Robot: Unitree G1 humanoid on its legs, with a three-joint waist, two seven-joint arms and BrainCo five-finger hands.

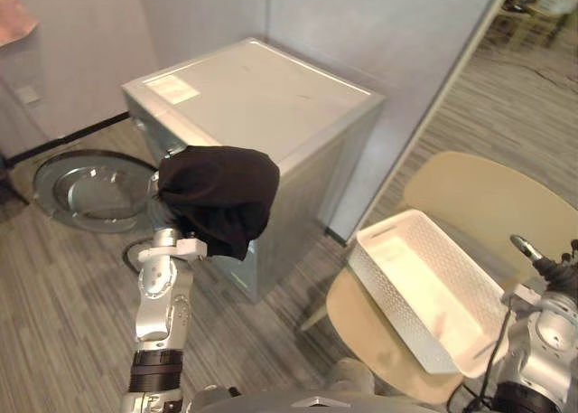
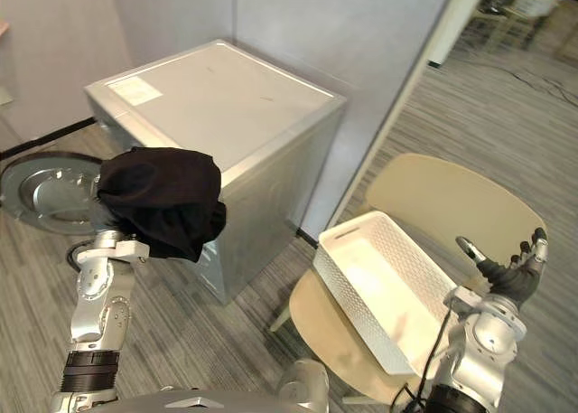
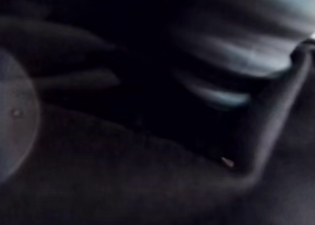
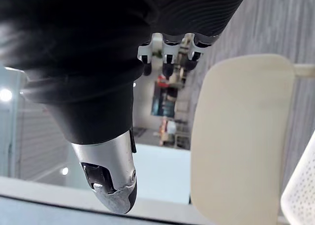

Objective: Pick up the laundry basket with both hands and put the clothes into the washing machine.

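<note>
At nine o'clock a crumpled black cloth garment covers the left hand, grip untellable; the right hand, four o'clock, splays its fingers.

An office-like test space is suggested: a washer is set against grey partition walls on striped carpet, with a chair placed near right.
</note>
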